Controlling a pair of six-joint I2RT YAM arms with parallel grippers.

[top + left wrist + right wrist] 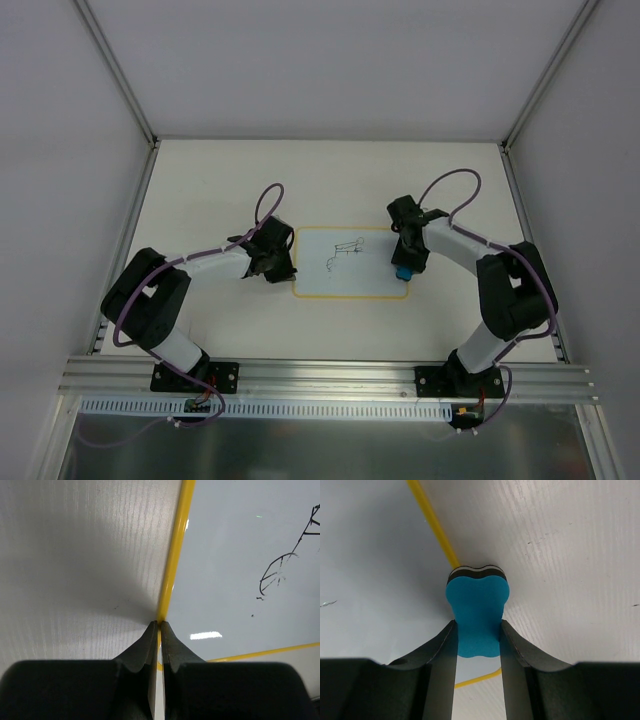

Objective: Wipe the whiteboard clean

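The whiteboard (350, 275) lies flat mid-table, white with a yellow border and a black line sketch (343, 255) near its middle. My left gripper (288, 264) is shut, its tips resting at the board's left edge. In the left wrist view the closed gripper (159, 625) meets the yellow border, with the whiteboard (235, 555) and the sketch (280, 570) to the right. My right gripper (404, 266) is shut on a blue eraser (403, 272) at the board's right edge. In the right wrist view the eraser (477, 600) sits over the border, between the whiteboard (375, 570) and the table.
The white table (220, 180) is walled by grey panels left, right and behind. An aluminium rail (330, 375) runs along the near edge by both arm bases. Purple cables loop above both wrists.
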